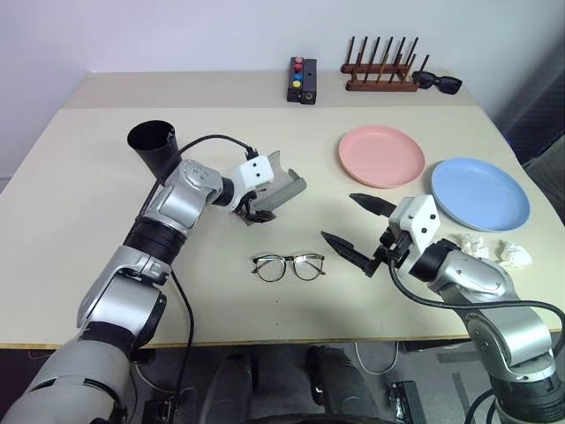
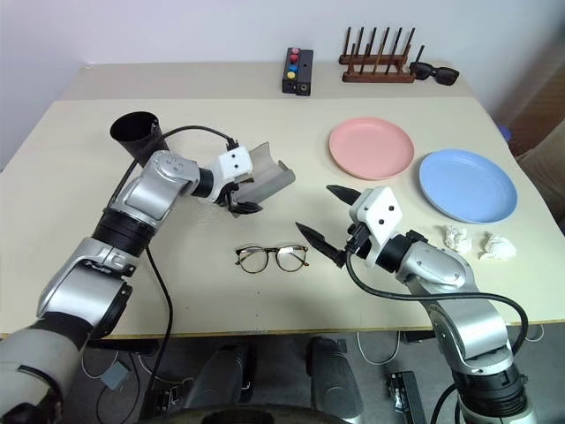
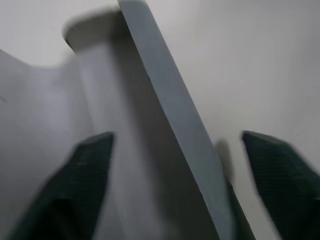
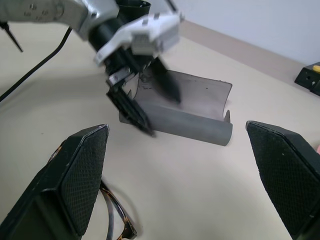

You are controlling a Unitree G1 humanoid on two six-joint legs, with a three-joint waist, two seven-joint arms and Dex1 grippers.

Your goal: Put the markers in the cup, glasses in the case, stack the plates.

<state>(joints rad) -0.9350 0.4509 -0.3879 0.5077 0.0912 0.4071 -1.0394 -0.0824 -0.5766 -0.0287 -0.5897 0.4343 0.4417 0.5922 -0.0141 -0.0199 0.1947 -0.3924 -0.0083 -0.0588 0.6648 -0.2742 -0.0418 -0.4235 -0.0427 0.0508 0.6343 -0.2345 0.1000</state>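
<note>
Right wrist view: the left tool (image 4: 145, 107), fingers spread, straddles the near wall of the open grey hinged case (image 4: 192, 112). The thin black-rimmed clear-lens glasses (image 1: 289, 265) lie between both tools, nearer the wide-open right tool (image 1: 357, 228).

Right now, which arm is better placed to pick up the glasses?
Probably the right. The right pincer hangs open just beside the glasses, which lie free on the table, while the left pincer straddles a wall of the open case.
</note>
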